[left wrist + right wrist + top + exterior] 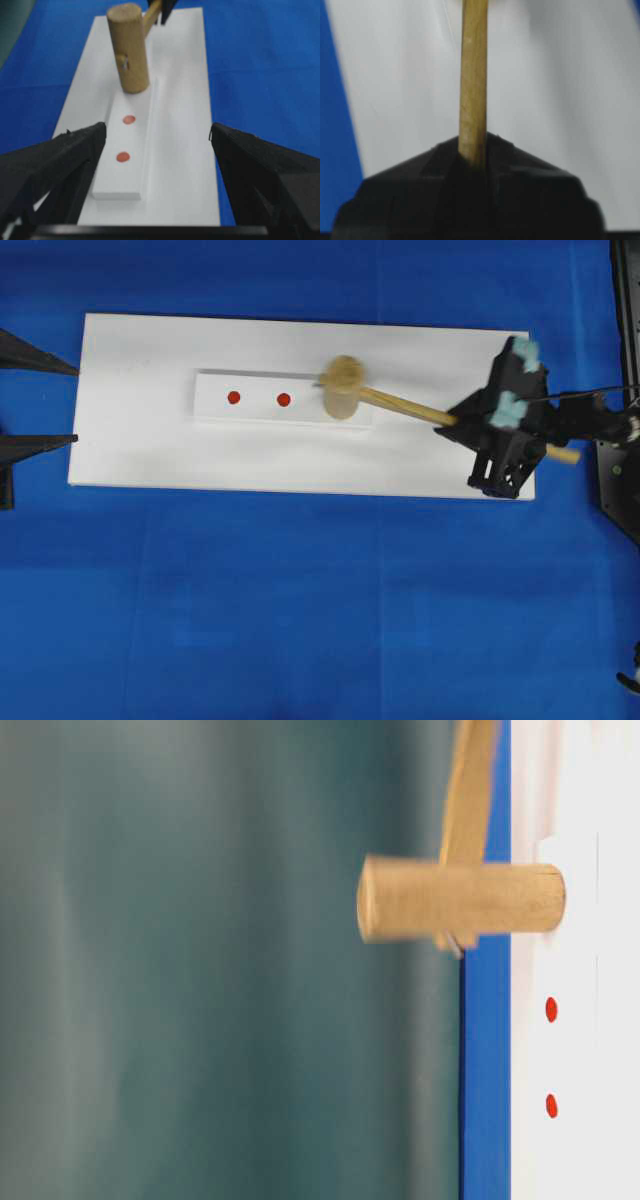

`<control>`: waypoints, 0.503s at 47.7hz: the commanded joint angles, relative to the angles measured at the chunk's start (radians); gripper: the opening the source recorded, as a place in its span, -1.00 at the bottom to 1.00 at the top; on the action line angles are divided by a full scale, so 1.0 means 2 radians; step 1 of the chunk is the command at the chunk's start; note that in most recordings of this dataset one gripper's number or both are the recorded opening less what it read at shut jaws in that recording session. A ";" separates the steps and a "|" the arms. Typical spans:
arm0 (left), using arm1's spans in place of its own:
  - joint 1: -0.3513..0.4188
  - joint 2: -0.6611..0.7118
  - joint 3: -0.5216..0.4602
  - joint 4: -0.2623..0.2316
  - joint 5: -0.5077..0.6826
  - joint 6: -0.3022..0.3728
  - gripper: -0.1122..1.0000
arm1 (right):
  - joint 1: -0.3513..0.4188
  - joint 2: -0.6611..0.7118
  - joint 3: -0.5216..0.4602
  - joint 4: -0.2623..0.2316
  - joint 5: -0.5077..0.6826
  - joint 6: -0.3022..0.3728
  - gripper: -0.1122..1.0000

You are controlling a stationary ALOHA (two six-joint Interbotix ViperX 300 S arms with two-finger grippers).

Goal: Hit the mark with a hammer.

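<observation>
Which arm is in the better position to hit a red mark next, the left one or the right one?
The right. Its gripper is shut on the hammer handle, and the head rests on the raised strip beside the red marks. The left gripper stands open and empty at the board's far end.

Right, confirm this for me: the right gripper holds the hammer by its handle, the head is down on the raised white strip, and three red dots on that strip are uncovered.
Not quite: only two red dots are uncovered, as the overhead view shows. The rest stands: the right gripper holds the hammer by its handle, and the head rests on the raised white strip.
</observation>
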 commanded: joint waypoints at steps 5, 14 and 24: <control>0.002 0.003 -0.006 -0.002 -0.005 -0.001 0.69 | 0.018 -0.069 -0.031 -0.038 -0.002 -0.002 -0.77; 0.002 0.005 -0.006 -0.002 -0.005 -0.001 0.69 | 0.023 -0.080 -0.043 -0.055 -0.003 -0.002 -0.77; 0.002 0.005 -0.006 -0.002 -0.005 -0.001 0.69 | 0.024 -0.047 -0.063 -0.057 0.006 -0.002 -0.77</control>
